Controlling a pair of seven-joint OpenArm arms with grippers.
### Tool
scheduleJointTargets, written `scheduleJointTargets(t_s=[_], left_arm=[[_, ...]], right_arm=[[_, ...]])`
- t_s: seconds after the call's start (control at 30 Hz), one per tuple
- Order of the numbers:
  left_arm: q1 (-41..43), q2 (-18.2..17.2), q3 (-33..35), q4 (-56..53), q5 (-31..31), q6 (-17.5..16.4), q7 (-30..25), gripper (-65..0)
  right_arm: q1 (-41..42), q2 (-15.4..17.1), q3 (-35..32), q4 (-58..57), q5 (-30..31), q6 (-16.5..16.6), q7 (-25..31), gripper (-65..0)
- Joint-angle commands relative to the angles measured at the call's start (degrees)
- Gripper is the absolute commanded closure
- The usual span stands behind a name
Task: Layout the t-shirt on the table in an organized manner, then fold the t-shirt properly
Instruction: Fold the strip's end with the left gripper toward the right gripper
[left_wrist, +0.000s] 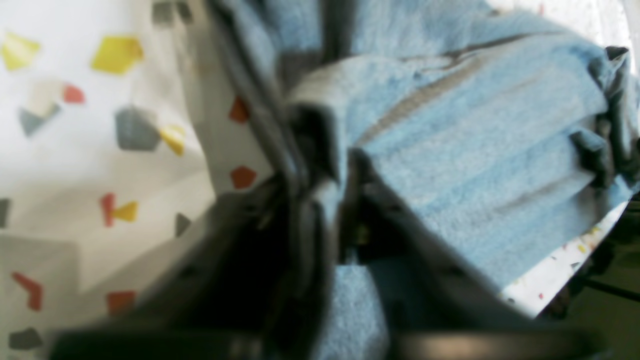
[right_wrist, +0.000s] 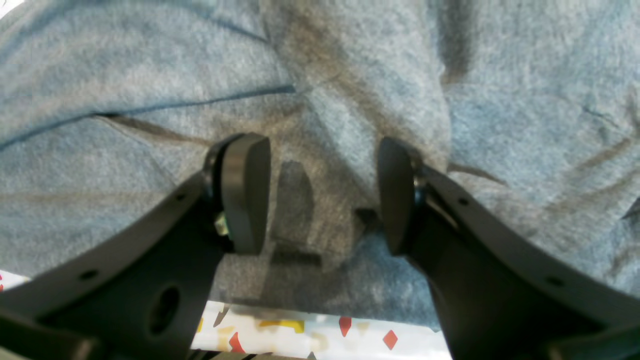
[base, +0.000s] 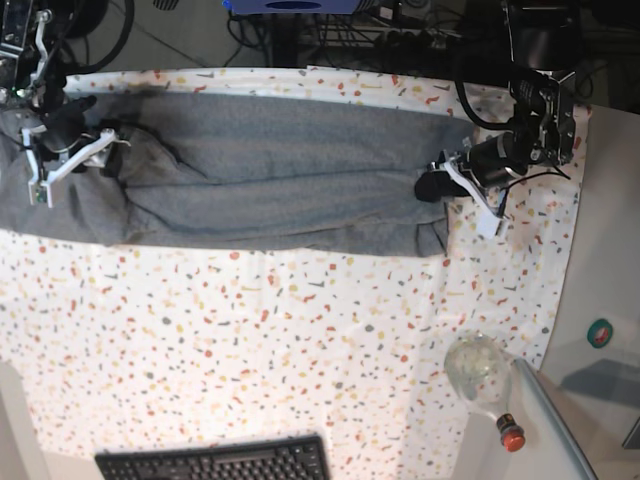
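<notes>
Grey t-shirt (base: 270, 170) stretched in a long band across the far part of the speckled table (base: 250, 350), folded lengthwise, running from the far-left edge to just short of the right side, wrinkled at both ends

Left gripper (base: 432, 186) at the right-hand end of the band in the base view, pinched tight on a fold of the fabric – in the left wrist view, dark fingers (left_wrist: 320, 210) pressed together with cloth bunched up between them, t-shirt (left_wrist: 475, 150) spreading away to the right over the flecked table (left_wrist: 100, 150); blurred there, so little finer detail

Right gripper (base: 112, 150) at the opposite end, over the crumpled cloth near the table's left edge. Seen from the right wrist – jaws well apart, pads (right_wrist: 247, 195) resting down on the t-shirt (right_wrist: 320, 90), a low ridge of fabric lying between them, neither pad clearly clamping it. Strip of table (right_wrist: 320, 332) visible just below the hem

Keyboard (base: 215, 462) at the near edge, clear bottle with a red cap (base: 485, 380) lying near the table's near-right corner, well apart from the garment
</notes>
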Motion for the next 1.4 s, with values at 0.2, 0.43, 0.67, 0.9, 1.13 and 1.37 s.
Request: scheduleJointTargets(t_s=[0.2,0.43,0.67,0.9,1.13,1.37], left_arm=[[0.86,-7.89,-0.12,1.96,3.38,1.14,-0.52,0.0],[7.71,-12.47,-0.3,18.84,3.38,8.87,0.53,0.0],[14.66,-5.78,0.67,39.85,3.38,15.47,7.92,0.0],[12.72,1.78,10.96,41.17,3.38,19.51,10.03,0.0],[7.63,6.61,19.48,36.95,3.3,25.31,10.03,0.0],[4.99,9.25,20.36,31.76,3.3,25.4,10.03,0.0]], right_arm=[[-0.02,0.67,0.59,0.99,0.78,0.32,1.05,-32.7],[-0.46,0.76,0.59,0.9,0.61,0.41,1.14,-32.7],[-0.11,0.76,0.59,0.9,0.61,0.41,1.14,-32.7],[0.68,0.76,0.5,0.72,0.61,0.41,1.05,-32.9],[0.6,0.76,0.59,0.72,0.61,0.41,1.05,-32.9],[0.33,0.76,0.59,0.64,0.61,0.41,1.05,-32.9]])
